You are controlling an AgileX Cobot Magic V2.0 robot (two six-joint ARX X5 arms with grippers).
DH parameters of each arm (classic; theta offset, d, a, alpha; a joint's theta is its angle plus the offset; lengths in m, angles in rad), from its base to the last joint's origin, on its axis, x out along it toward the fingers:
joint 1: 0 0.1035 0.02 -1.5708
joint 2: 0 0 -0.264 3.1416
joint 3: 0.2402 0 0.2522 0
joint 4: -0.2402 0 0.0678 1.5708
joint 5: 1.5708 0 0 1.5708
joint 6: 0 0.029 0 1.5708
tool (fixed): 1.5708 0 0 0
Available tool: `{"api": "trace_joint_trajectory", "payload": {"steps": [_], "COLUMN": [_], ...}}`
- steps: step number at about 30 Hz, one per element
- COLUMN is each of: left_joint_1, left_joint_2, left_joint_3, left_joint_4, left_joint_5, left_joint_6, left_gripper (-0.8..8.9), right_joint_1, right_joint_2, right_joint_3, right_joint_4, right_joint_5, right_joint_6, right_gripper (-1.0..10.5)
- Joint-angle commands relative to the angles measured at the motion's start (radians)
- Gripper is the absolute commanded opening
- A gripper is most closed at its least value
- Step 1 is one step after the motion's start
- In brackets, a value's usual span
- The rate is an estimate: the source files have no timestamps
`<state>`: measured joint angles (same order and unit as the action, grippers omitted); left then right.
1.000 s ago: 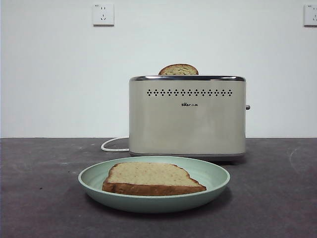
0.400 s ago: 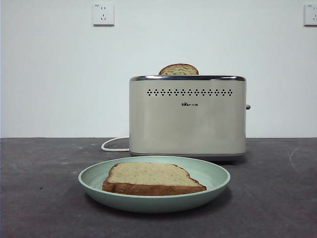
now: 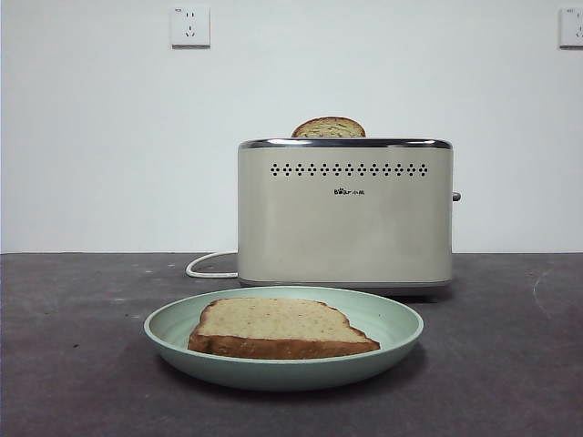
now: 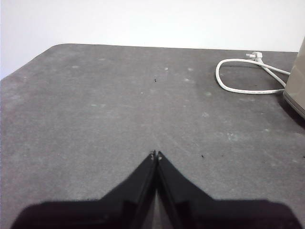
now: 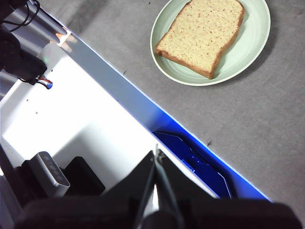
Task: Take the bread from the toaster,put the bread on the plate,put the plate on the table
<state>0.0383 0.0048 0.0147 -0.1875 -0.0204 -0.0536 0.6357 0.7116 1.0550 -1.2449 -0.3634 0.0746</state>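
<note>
I have the bread (image 3: pixel 278 329) lying flat in the plate (image 3: pixel 394 320), crust edge facing the front camera, and the plate sits on the table (image 3: pixel 510 364) just in front of the toaster (image 3: pixel 344 214). Neither gripper touches any of it.

The front view gives me what the wrist cameras do not: the toaster's full face with its row of dark holes, and a second, rounder slice (image 3: pixel 329 127) poking up from the slot. Its white cord (image 3: pixel 208 266) trails off behind the toaster's side. No arm appears in this view at all.

From the right wrist view I see the right gripper (image 5: pixel 156 155) with its jaws pressed together, gripping nothing. It hangs over the table's edge, above a white ledge (image 5: pixel 90 129) and a blue part (image 5: pixel 195 162) beside the table, and the plate with the bread lies well ahead of its tips. This view alone shows the slice from above, nearly filling the plate.

From the left wrist view the left gripper (image 4: pixel 156 155) is likewise clenched on nothing, its tips low over bare table. Only the looped cord and a sliver of the toaster's corner show far ahead and to one side; plate and bread are out of its sight.
</note>
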Motion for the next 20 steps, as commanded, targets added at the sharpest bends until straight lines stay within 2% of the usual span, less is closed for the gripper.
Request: {"api": "trace_joint_trajectory", "payload": {"steps": [1,5,8,11,16,20], "left_joint_1": [0.003,0.003,0.003,0.003,0.003,0.003], "left_joint_2": [-0.002,-0.002,-0.002,-0.002,-0.002,-0.002], "left_joint_3": [-0.012,-0.012,-0.012,-0.012,-0.012,-0.012], "left_joint_4": [0.007,0.007,0.007,0.007,0.007,0.007], "left_joint_5": [-0.004,-0.004,-0.004,-0.005,-0.004,-0.004], "left_joint_6": [-0.006,-0.006,-0.006,-0.006,-0.006,-0.006], "left_gripper": [-0.04,-0.04,-0.04,-0.04,-0.04,-0.04], "right_joint_1": [0.002,-0.007,-0.065,-0.167,-0.371,-0.465], "right_joint_2": [-0.002,-0.009,-0.028,-0.049,-0.092,-0.139], "right_joint_3": [-0.003,-0.003,-0.003,-0.003,-0.020,-0.088], "right_joint_4": [0.003,0.003,0.022,0.116,0.353,0.501], "right_joint_5": [0.003,0.003,0.011,0.000,-0.002,-0.002], "right_joint_6": [0.006,0.006,-0.106,-0.164,-0.161,-0.161], "right_gripper": [0.0,0.0,0.0,0.0,0.0,0.0]}}
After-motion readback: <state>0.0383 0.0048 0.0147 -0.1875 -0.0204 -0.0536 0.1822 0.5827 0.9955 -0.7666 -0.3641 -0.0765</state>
